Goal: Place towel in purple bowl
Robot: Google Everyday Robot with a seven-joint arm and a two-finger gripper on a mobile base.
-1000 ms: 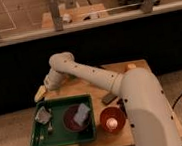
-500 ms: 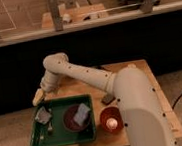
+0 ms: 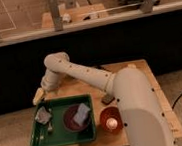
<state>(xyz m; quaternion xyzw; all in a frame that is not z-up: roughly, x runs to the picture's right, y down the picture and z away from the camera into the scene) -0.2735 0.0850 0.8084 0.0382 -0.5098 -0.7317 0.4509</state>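
A grey-blue towel (image 3: 81, 113) lies inside the dark purple bowl (image 3: 67, 122), which stands in the right half of a green tray (image 3: 63, 140). My gripper (image 3: 37, 97) hangs off the tray's far left corner, above the table edge. It is apart from the towel and the bowl, and nothing shows in it. My white arm (image 3: 85, 76) reaches across the table from the right.
A crumpled grey object (image 3: 42, 114) and a small utensil lie in the left part of the tray. A red bowl (image 3: 111, 121) with a pale object in it stands right of the tray. The wooden table (image 3: 134, 71) stands in front of a dark wall with a railing above.
My arm has swung slightly left and the gripper has dropped a little toward the tray's far left corner. The towel stays in the bowl.
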